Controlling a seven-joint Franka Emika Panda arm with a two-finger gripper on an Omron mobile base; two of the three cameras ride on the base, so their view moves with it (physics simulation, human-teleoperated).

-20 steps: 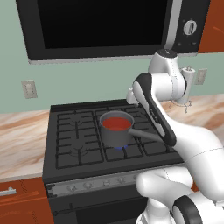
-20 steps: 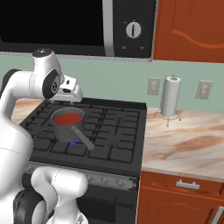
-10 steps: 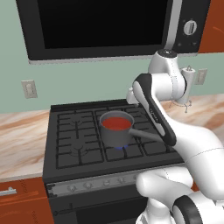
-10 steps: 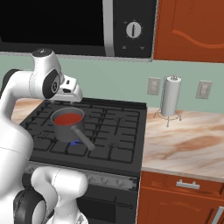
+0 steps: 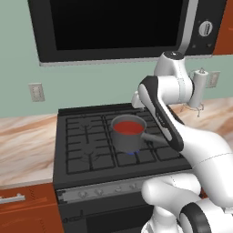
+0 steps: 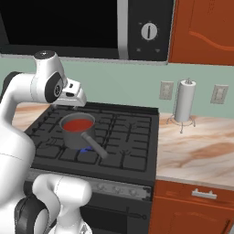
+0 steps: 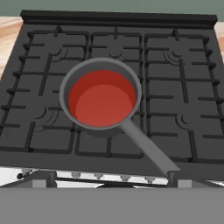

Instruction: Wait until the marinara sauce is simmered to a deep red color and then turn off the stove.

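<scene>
Only my base has moved slightly since a second ago: my arm stays raised over the back of the stove (image 5: 91,150) and the pan sits where it was. From the left base camera, the grey saucepan (image 5: 129,134) stands on a front burner with a small blue flame under it, the marinara sauce (image 5: 128,128) red inside. From the right base camera, my hand (image 6: 75,96) hangs above the pan, well to the left of a paper towel roll (image 6: 184,100) on the worktop (image 6: 196,146). Looking down from my hand, fingers spread wide and holding nothing, the sauce fills the pan, whose handle (image 7: 148,151) points toward the knobs (image 7: 99,176).
</scene>
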